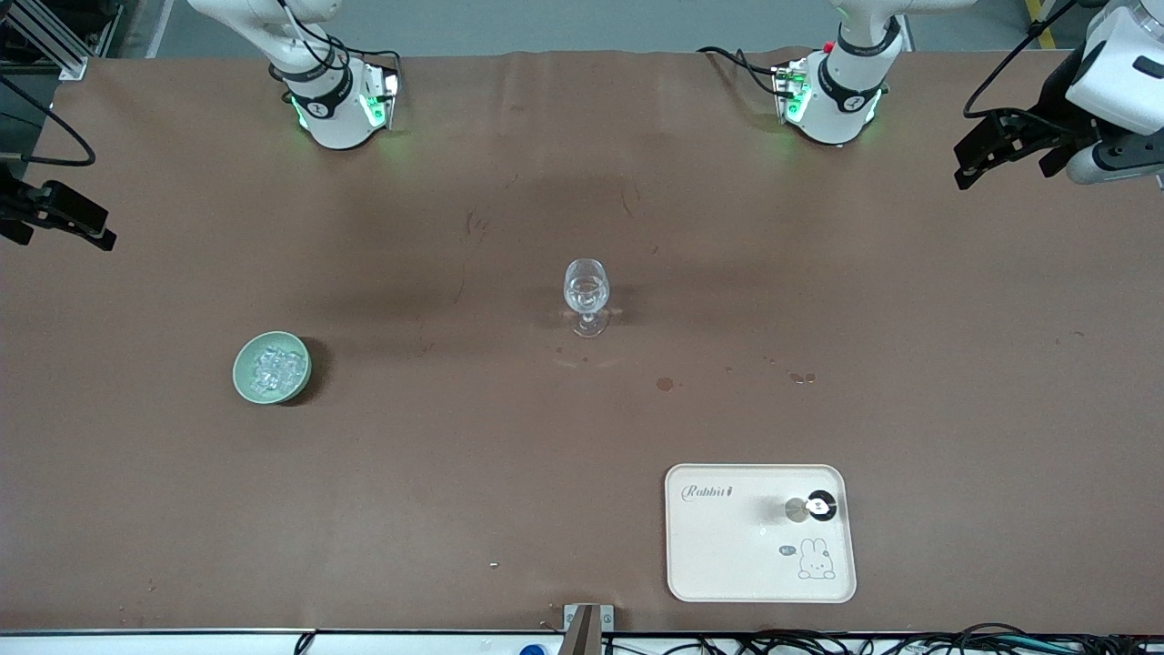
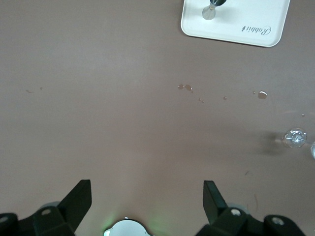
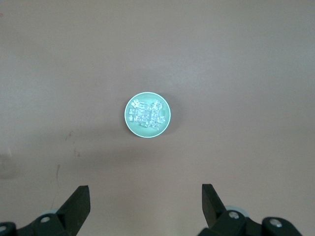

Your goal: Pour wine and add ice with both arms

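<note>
Brown matte table (image 1: 364, 500), a few small wet spots (image 1: 665, 384) near its middle. Clear stemmed wine glass (image 1: 587, 296) upright at table centre. Pale green round ceramic bowl (image 1: 271, 367) toward the right arm's end, slightly nearer the front camera than the glass; it holds the ice (image 1: 275, 368), a heap of small clear glittering cubes. Cream rectangular plastic tray (image 1: 718, 546) with rabbit print sits nearer the front camera, toward the left arm's end; a small upright item with a black-and-white round top (image 1: 818, 506) stands on it, identity unclear.

Left gripper (image 1: 987, 155) raised over the table's edge at the left arm's end, fingers spread apart, holding nothing. Right gripper (image 1: 55, 216) over the table's edge at the right arm's end; the right wrist view shows its fingers (image 3: 78, 204) wide apart, empty, with the bowl well clear of them.
</note>
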